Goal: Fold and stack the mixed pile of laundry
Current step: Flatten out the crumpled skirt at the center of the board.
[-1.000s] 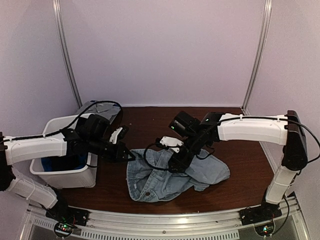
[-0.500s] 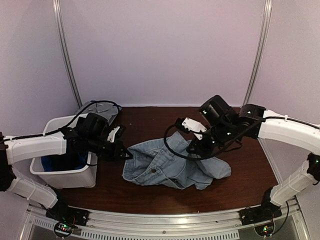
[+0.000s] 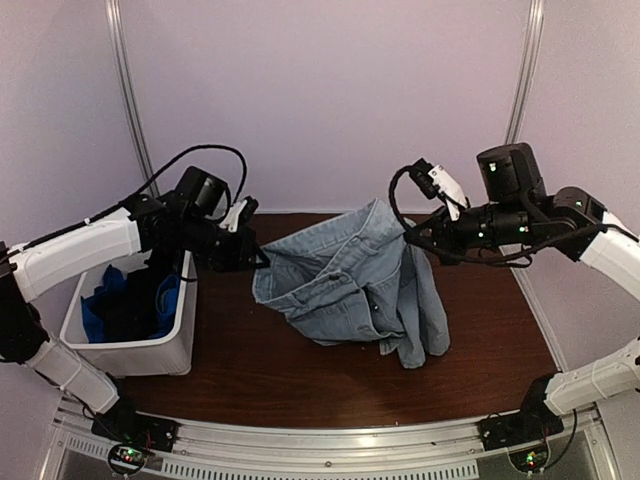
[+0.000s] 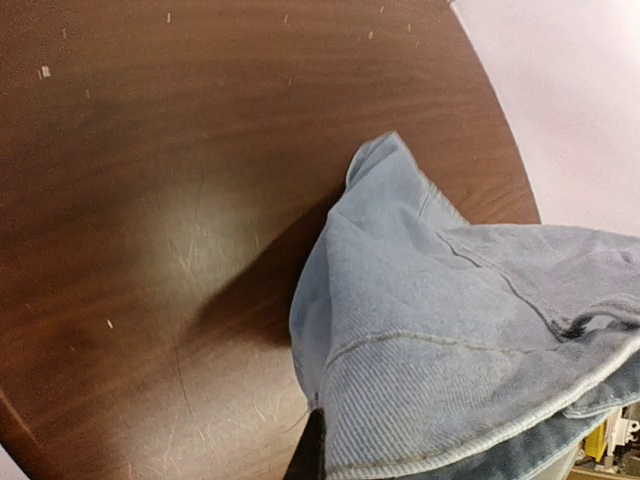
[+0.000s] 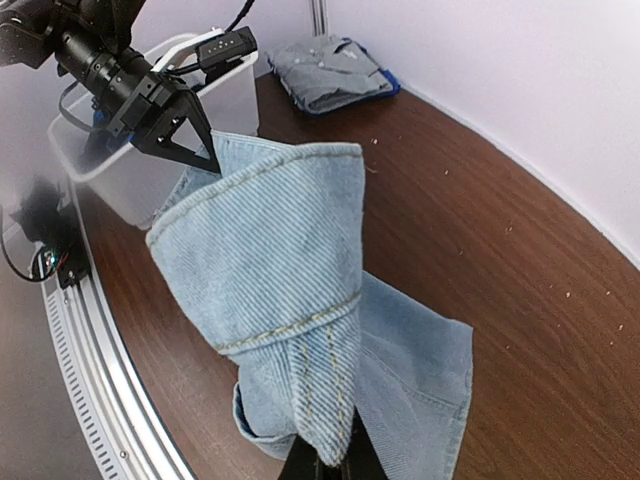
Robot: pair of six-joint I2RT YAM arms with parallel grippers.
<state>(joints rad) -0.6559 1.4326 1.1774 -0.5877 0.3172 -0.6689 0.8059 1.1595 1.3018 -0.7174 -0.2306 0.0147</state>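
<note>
A faded light-blue denim garment hangs in the air above the table, stretched between both arms. My left gripper is shut on its left edge; in the left wrist view the denim covers all of that gripper but a dark fingertip. My right gripper is shut on the upper right edge, and in its wrist view a seamed fold of denim runs down into the closed jaws of the gripper. The garment's lower end droops toward the table at the right.
A white plastic bin stands at the left front, holding a black cloth and bright royal-blue fabric. A folded pale grey-blue piece lies at the table's back left corner, behind the bin. The brown table ends in a metal rail at the front.
My right gripper has closed on the denim. Both arms have risen and moved apart, lifting the garment off the table and spreading it between them.
</note>
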